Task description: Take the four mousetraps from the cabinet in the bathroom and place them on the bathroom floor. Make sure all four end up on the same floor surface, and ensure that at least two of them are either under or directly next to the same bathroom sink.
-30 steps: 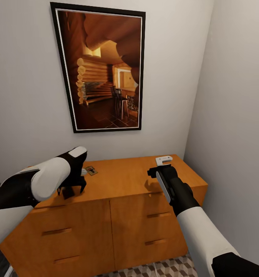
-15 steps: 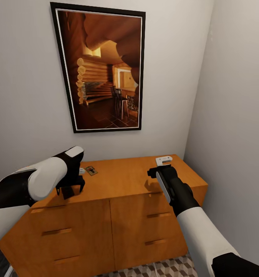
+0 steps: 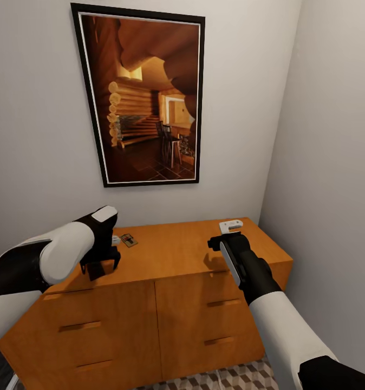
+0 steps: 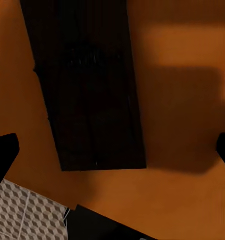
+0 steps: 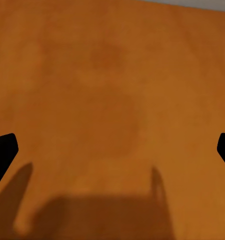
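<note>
The orange-brown cabinet (image 3: 171, 254) stands against the wall under a framed picture. One small dark mousetrap (image 3: 129, 239) lies on its top, left of the middle. My left gripper (image 3: 101, 267) points down over the left part of the top, open. In the left wrist view a dark flat rectangular mousetrap (image 4: 87, 85) lies on the wood just ahead of the open left gripper (image 4: 112, 150). My right gripper (image 3: 225, 240) hovers over the right part of the top. In the right wrist view it is open (image 5: 112, 150) over bare wood (image 5: 112, 90).
A small white piece (image 3: 230, 225) sits just beyond the right gripper; I cannot tell what it is. A wall (image 3: 334, 162) closes in at the right. A strip of cube-patterned floor (image 3: 231, 376) shows below the cabinet. Bar handles (image 3: 80, 325) run across the drawer fronts.
My left gripper has shifted slightly to the left and down over the cabinet top. The right arm has not moved.
</note>
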### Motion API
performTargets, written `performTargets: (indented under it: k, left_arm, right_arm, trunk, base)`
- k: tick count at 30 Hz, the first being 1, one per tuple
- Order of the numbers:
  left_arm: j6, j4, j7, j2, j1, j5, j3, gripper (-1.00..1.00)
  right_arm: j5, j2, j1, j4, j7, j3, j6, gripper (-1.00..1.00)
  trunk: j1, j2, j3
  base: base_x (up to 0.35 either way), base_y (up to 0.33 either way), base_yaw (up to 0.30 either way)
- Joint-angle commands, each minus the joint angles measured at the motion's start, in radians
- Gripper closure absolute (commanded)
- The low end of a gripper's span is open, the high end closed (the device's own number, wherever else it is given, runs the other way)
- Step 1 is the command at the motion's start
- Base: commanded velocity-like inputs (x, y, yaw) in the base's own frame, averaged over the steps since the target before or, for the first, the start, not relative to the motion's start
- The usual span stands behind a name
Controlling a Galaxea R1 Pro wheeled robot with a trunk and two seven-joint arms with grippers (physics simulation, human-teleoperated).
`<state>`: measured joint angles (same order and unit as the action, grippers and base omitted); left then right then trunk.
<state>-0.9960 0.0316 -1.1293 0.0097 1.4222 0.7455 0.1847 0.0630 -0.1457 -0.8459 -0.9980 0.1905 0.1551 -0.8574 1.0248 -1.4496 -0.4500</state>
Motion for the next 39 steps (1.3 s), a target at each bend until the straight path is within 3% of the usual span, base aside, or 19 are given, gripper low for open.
performTargets:
  k: [1, 7, 21, 29, 39]
  left_arm:
    - [0.010, 0.000, 0.000, 0.000, -0.035, 0.004, 0.016, -1.00]
    - [0.011, -0.002, 0.027, 0.003, -0.036, 0.003, 0.016, -1.00]
    - [0.011, 0.004, 0.100, 0.055, -0.043, -0.001, 0.013, -1.00]
    - [0.010, 0.005, 0.108, 0.082, -0.056, -0.001, 0.013, -1.00]
    - [0.010, 0.004, 0.152, 0.103, -0.058, -0.002, 0.013, -1.00]
  right_arm:
    - [0.006, 0.000, -0.001, -0.001, 0.000, 0.001, -0.006, -1.00]
    - [0.006, 0.000, -0.001, -0.001, 0.000, 0.001, -0.006, -1.00]
    - [0.006, 0.000, -0.001, -0.001, 0.000, 0.001, -0.006, -1.00]
    - [0.007, 0.000, -0.001, 0.001, -0.001, 0.000, -0.005, -1.00]
    - [0.007, 0.000, -0.001, 0.004, -0.002, 0.001, -0.005, -1.00]
  trunk:
    - [0.000, 0.000, -0.002]
    - [0.000, 0.000, -0.002]
    - [0.000, 0.000, -0.002]
    - [0.000, 0.000, -0.002]
    - [0.000, 0.000, -0.002]
  base:
    - [0.000, 0.000, 0.000]
    - [0.000, 0.000, 0.000]
    - [0.000, 0.000, 0.000]
    - [0.000, 0.000, 0.000]
    - [0.000, 0.000, 0.000]
